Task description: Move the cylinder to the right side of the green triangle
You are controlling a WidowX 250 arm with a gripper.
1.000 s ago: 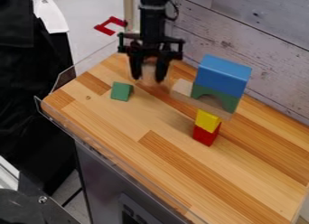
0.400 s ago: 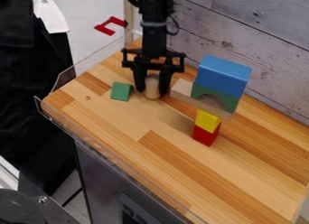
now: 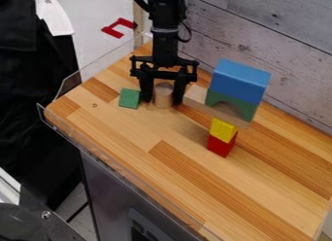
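Item: black gripper [image 3: 162, 98], at the far left of your wooden tabletop [image 3: 156, 172], pointing down, fingers parted on either side of the cylinder [image 3: 163, 96]. A narrow gap showed at its left; whether the right finger touched it, you could not tell.

Item: the cylinder, plain wood, upright on the tabletop, right of the green triangle [image 3: 129, 98] and apart from it; your left finger stood between them.

Item: obstacle at right, a pale plank [image 3: 194, 96], its left end close beside your right finger. On it, a green arch [image 3: 242, 108]; on the arch, a blue block [image 3: 239, 81].

Item: yellow block [image 3: 223, 129] on red block [image 3: 221, 146], at the plank's near side; you could not tell whether they bore it.

Item: clear guard [image 3: 113, 163] along your near left edge; whitewashed board wall [image 3: 291, 75] behind the tabletop.
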